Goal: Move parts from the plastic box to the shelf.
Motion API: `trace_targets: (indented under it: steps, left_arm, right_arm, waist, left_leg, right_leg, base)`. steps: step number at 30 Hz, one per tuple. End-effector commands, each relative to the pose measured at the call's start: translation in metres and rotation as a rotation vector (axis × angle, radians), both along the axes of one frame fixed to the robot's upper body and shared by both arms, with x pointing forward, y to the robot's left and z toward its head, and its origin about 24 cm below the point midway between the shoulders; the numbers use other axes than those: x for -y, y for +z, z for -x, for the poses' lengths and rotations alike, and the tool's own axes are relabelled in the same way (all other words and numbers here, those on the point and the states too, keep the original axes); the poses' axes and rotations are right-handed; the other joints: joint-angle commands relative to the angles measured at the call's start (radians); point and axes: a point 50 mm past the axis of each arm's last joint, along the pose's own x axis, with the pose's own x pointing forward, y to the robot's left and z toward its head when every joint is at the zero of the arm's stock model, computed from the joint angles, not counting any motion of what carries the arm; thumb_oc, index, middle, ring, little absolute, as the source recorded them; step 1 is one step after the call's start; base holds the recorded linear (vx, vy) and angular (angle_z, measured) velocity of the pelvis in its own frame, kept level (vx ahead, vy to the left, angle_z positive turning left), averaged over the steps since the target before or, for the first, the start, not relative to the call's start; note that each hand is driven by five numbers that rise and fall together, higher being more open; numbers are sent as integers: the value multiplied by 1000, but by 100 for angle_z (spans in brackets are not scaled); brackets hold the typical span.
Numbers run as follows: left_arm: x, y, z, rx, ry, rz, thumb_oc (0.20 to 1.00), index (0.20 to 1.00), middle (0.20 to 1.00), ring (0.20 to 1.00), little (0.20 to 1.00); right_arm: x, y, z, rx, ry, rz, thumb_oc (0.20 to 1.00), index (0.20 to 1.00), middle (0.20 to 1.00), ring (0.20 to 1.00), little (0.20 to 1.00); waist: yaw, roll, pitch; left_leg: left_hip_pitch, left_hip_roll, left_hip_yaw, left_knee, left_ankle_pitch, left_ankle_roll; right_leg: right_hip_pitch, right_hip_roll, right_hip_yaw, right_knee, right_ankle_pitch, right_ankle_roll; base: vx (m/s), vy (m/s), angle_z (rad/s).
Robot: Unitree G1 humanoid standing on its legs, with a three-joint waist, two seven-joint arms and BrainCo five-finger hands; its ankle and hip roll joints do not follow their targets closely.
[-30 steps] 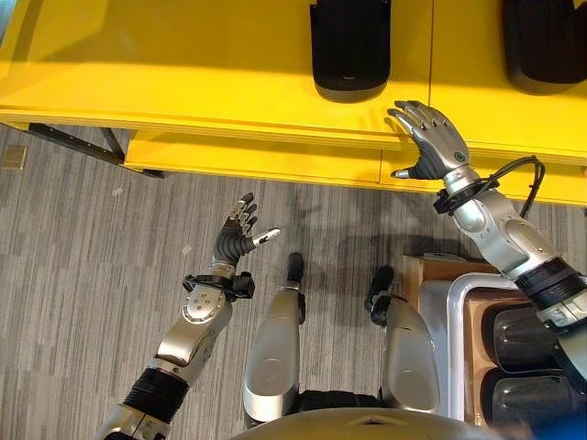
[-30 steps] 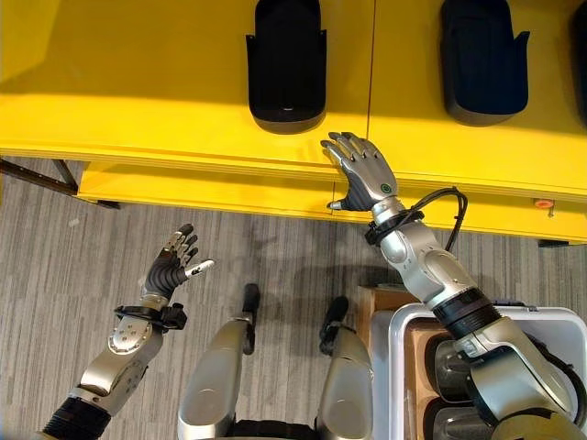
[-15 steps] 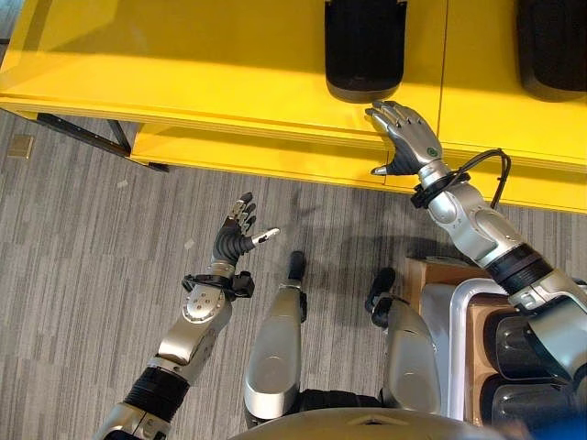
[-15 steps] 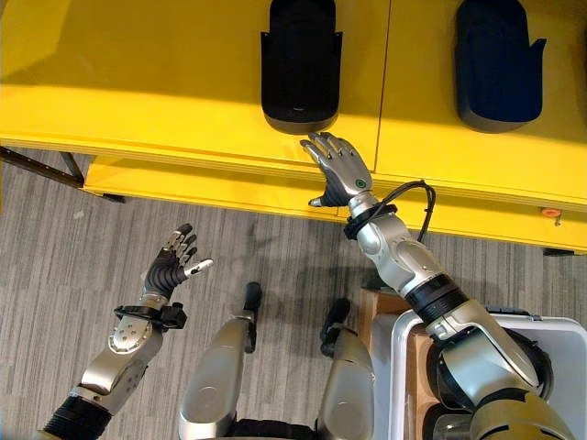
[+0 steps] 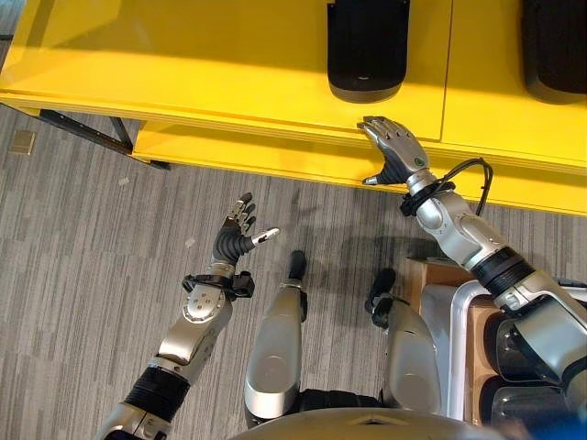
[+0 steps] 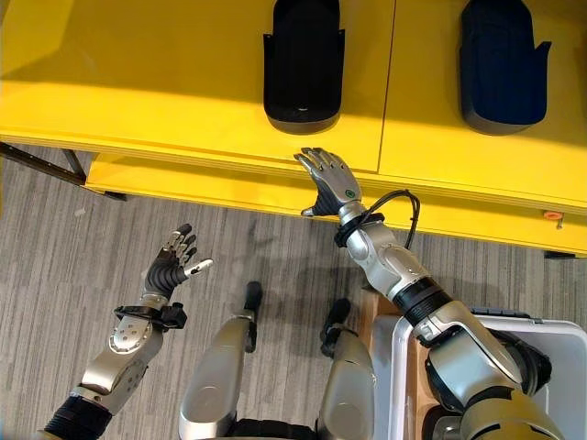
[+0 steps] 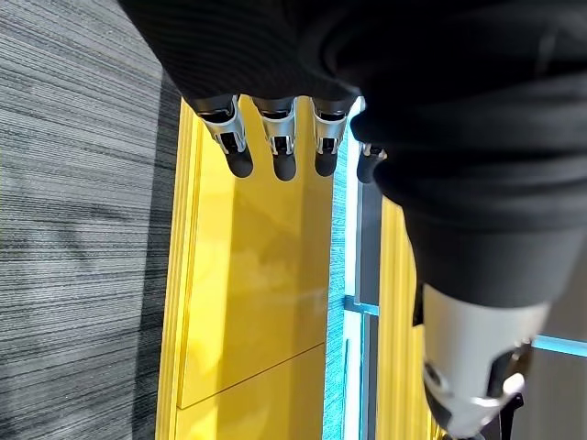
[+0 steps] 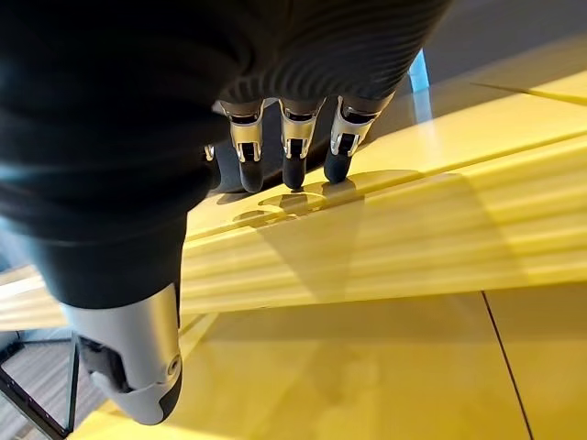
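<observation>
Right hand [image 6: 330, 174] stretched out over the front edge of the yellow shelf [image 6: 138, 82], fingers [image 8: 292, 156] straight and spread, tips touching or just above the shelf lip, holding nothing. Just beyond those fingertips, a black part [image 6: 304, 64] lying flat on the shelf top; a second black part [image 6: 503, 64] further to the right on the same shelf, well apart from the first. Left hand [image 5: 237, 240] raised over the grey striped floor [image 5: 83, 266], well clear of the shelf, fingers relaxed and apart, thumb out to the side, empty. Down at the lower right, the white plastic box [image 5: 456, 316] beside the right arm, with more dark parts [image 5: 523, 348] packed inside, partly hidden by the arm. A lower yellow ledge [image 5: 257, 156] visible under the shelf's front edge.
</observation>
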Motion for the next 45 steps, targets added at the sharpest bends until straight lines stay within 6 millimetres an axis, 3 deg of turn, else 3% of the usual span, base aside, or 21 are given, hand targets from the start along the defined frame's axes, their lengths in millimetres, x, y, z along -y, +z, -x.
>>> trace_targets:
  steps: [1,18,45]
  left_arm:
    - [0,11,8,84,1,22,1000,1000,1000,1000,1000]
    - [-1,16,7,99,-15,19,1000,1000,1000,1000,1000]
    - [-3,18,7,108,-21,18,1000,1000,1000,1000,1000]
  right_arm:
    - [-13,32,-6,101,39,-16,1000,1000,1000,1000,1000]
    - [-20,68,-20,186,20,36,1000,1000,1000,1000,1000]
    - [-34,90,-32,205,1,52,1000,1000,1000,1000,1000]
  waist:
    - [16,-1,-30]
    - [32,8,-24]
    - [63,21,-20]
  left_leg:
    - [-16,66,28,74,-49,-24]
    - [-32,62,29,83,-47,-23]
    - [-54,51,19,88,-47,-18]
  right_leg:
    - [61,-58,12,-18,4,109]
    - [44,-58,16,-10,3,107]
    - [34,-63,5,-3,2,107]
  base:
    - [0,0,0]
    - [0,0,1]
    - [1,0,0]
